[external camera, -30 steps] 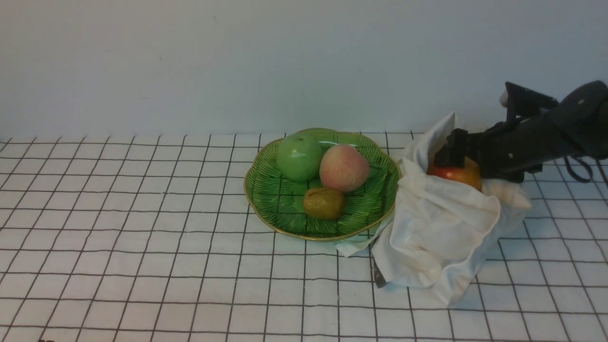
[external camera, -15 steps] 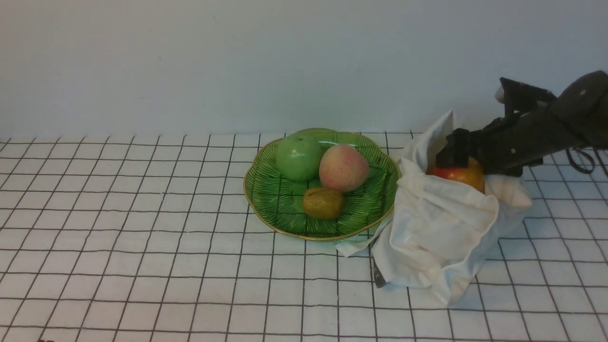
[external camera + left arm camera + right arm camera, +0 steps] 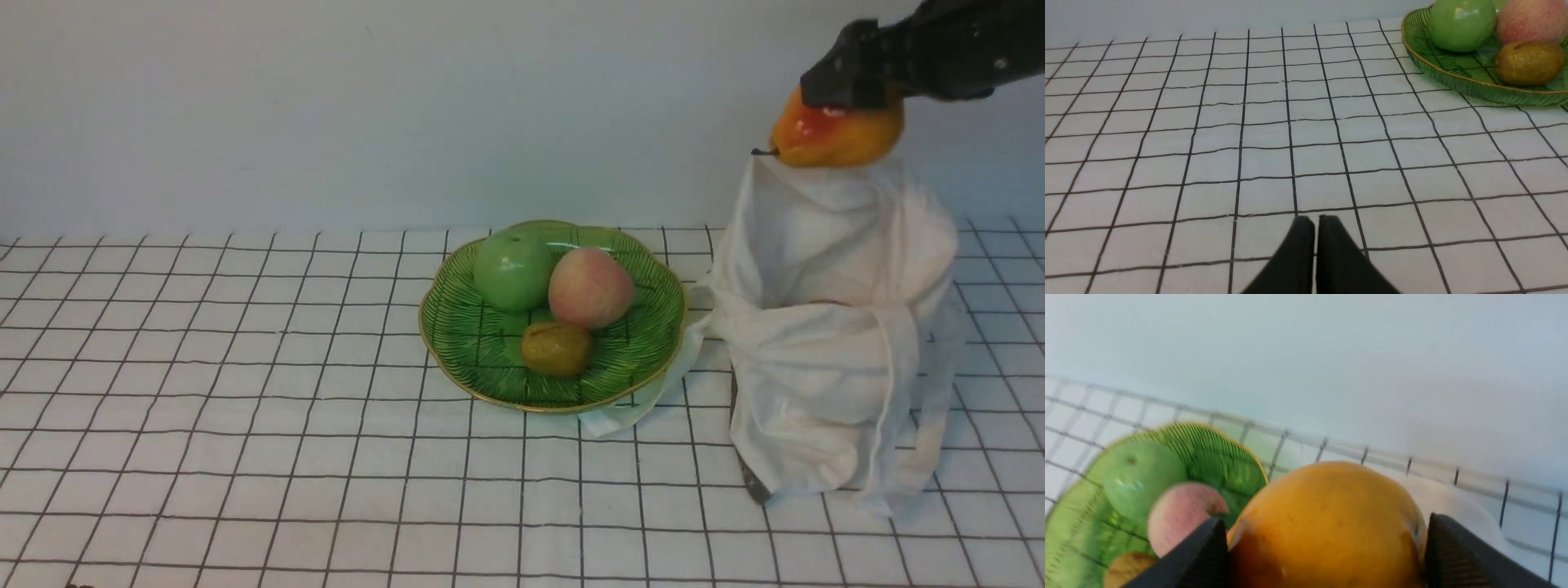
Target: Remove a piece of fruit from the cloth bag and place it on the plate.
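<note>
Right wrist view: my right claw is pinching the orange-yellow, red-blushed piece of fruit, one black finger on either side of it, so the jaws are held apart only by the fruit's width. In the front view the fruit hangs high at the far right, its short dark stem pointing left, directly over the mouth of the soft off-white cloth bag. I cannot tell whether the cloth touches it. The bag stands tall on the white, black-gridded tablecloth, and one flap of it reaches left to the near right rim of the round green leaf-veined plate with a gold edge. The plate sits just left of the bag and carries a smooth green apple at its far left, a pale pink peach beside that, and a small olive-brown fruit nearer. Well off to the left, my left claw hovers low over bare cloth, its two dark fingers pressed together with nothing between them.
</note>
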Controlling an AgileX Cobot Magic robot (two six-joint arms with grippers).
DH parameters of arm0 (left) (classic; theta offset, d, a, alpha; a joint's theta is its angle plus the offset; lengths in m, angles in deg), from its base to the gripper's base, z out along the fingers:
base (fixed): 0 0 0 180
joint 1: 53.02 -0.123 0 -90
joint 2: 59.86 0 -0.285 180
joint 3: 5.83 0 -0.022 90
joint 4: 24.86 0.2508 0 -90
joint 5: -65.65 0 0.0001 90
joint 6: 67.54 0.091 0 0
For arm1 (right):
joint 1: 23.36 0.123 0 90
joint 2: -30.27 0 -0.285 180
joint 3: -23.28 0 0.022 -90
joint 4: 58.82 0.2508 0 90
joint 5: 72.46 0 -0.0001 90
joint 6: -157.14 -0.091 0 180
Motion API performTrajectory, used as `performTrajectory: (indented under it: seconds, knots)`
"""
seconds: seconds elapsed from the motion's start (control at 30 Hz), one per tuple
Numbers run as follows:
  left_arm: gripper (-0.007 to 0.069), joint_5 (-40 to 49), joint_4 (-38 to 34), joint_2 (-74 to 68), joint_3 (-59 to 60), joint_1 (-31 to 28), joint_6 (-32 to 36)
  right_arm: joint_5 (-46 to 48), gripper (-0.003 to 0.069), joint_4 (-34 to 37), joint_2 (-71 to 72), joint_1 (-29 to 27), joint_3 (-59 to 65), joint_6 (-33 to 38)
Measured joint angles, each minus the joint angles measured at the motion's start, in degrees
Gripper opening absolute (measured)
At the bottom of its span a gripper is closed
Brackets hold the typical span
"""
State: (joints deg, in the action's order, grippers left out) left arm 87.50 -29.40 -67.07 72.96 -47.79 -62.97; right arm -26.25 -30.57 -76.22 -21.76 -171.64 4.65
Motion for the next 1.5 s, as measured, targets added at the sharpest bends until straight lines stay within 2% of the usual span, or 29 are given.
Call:
performTrajectory:
  seconds: [0.2,0.33,0.43,0.57,0.77,0.83,0.87,0.9,0.93,1.07,1.2,1.33,1.43,1.5]
  knots:
    - [-0.0008,0.0,0.0,0.0,0.0,0.0,0.0,2.3,0.0558,0.6,-1.09,0.0,0.79,0.0]
    - [-0.0008,0.0,0.0,0.0,0.0,0.0,0.0,4.3,0.0558,3.52,-4.37,0.69,1.27,0.73]
    - [-0.0008,0.0,0.0,0.0,0.0,0.0,0.0,4.1,0.0558,7.04,-6.89,3.46,1.27,3.73]
    - [-0.0008,0.0,0.0,0.0,0.0,0.0,0.0,0.54,0.0558,11.48,-11.49,10.09,1.27,9.24]
    - [-0.0008,0.0,0.0,0.0,0.0,0.0,0.0,-4.22,0.0558,12.9,-17.76,16.04,1.27,13.53]
    - [-0.0008,0.0,0.0,0.0,0.0,0.0,0.0,-5.56,0.0581,13.2,-19.29,17.24,1.27,13.69]
    - [-0.0008,0.0,0.0,0.0,0.0,0.0,0.0,-6.14,0.0618,13.38,-19.67,17.62,1.27,13.69]
    - [-0.0008,0.0,0.0,0.0,0.0,0.0,0.0,-6.14,0.0618,13.38,-19.67,17.62,1.27,13.69]
    - [-0.0008,0.0,0.0,0.0,0.0,0.0,0.0,-6.71,0.0665,13.37,-19.92,17.97,1.27,13.82]
    - [-0.0008,0.0,0.0,0.0,0.0,0.0,0.0,-6.48,0.0688,12.73,-19.95,17.97,0.88,13.86]
    - [-0.0008,0.0,0.0,0.0,0.0,0.0,0.0,-2.36,0.0691,9.69,-19.75,17.3,-1.96,12.05]
    - [-0.0008,0.0,0.0,0.0,0.0,0.0,0.0,7.03,0.0691,3.68,-18.1,15.37,-9.41,6.75]
    - [-0.0008,0.0,0.0,0.0,0.0,0.0,0.0,19.89,0.0665,-0.82,-16.74,13.49,-18.27,-0.59]
    - [-0.0008,0.0,0.0,0.0,0.0,0.0,0.0,22.99,0.0626,-4.1,-16.22,12.87,-23.09,-6.17]
